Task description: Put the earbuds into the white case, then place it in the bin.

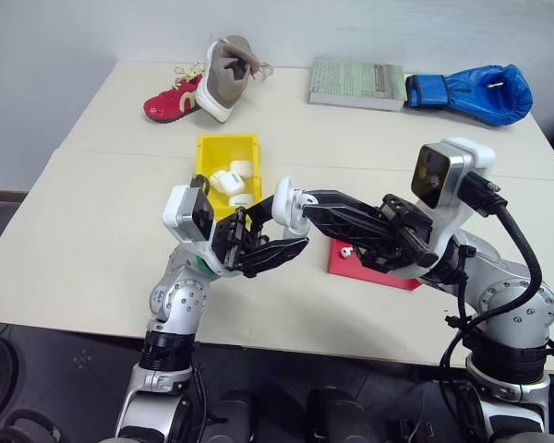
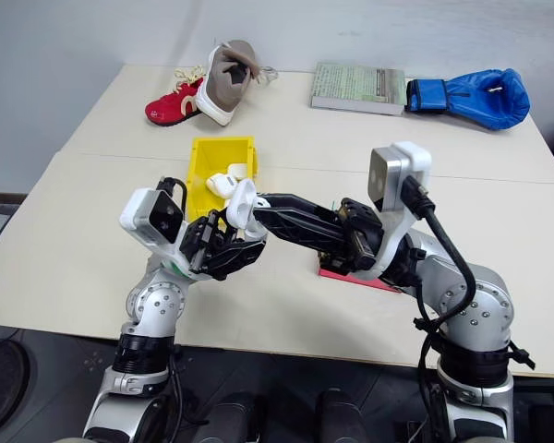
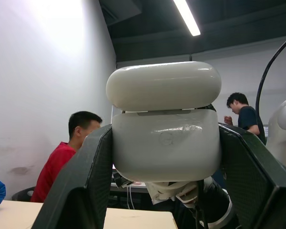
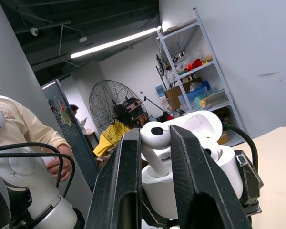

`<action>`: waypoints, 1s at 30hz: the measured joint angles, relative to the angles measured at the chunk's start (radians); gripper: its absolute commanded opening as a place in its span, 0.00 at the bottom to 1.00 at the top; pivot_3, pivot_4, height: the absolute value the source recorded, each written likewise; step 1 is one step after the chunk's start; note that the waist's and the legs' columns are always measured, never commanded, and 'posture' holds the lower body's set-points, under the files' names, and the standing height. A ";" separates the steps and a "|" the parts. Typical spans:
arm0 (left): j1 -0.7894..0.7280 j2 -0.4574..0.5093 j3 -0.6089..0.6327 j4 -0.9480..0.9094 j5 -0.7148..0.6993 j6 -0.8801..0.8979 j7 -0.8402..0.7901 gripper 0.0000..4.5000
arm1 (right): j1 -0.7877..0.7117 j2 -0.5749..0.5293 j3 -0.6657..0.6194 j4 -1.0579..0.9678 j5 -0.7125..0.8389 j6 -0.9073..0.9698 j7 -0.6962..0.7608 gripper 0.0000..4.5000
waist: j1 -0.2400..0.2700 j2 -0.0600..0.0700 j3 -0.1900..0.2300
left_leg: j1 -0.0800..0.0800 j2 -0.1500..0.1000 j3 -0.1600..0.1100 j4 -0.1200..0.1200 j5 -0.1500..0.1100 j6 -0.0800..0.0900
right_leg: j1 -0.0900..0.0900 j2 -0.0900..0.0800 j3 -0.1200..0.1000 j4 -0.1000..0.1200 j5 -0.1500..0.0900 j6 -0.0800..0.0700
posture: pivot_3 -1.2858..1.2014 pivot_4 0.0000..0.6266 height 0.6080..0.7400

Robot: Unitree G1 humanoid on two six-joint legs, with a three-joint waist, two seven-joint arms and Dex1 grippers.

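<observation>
Faint logo on white case [image 3: 165, 143]

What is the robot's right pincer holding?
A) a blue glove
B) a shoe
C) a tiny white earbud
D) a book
C: the right pincer pinches an earbud by its head, over the open case clamped in the left pincer.

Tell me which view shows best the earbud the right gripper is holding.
The right wrist view: the tiny glossy white stemmed earbud sits pinched in the right gripper, stem down into the open glossy white case. The head views show the case in the left gripper, the earbud too small to tell. The left wrist view shows the case's back.
</observation>
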 measured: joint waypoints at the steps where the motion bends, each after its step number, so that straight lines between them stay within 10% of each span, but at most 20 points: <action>1: 0.000 -0.001 -0.001 0.000 0.003 -0.001 0.001 0.62 | 0.002 -0.002 0.005 0.000 -0.002 -0.004 0.001 0.09 | 0.000 0.000 0.000 | 0.000 0.000 0.000 0.000 0.000 0.000 | 0.000 0.000 0.000 0.000 0.000 0.000 | 0.52 0.24 1.00; 25: 0.014 -0.016 0.007 0.005 0.042 -0.030 0.008 0.62 | 0.023 -0.030 0.050 -0.009 -0.032 -0.038 -0.006 0.09 | 0.000 0.000 0.000 | 0.000 0.000 0.000 0.000 0.000 0.000 | 0.000 0.000 0.000 0.000 0.000 0.000 | 0.52 0.24 1.00; 30: 0.014 -0.022 0.018 0.010 0.045 -0.041 0.011 0.62 | 0.031 -0.031 0.050 -0.016 -0.034 -0.042 0.004 0.46 | 0.001 0.000 0.000 | 0.000 0.000 0.000 0.000 0.000 0.000 | 0.000 0.000 0.000 -0.001 0.000 0.000 | 0.52 0.24 1.00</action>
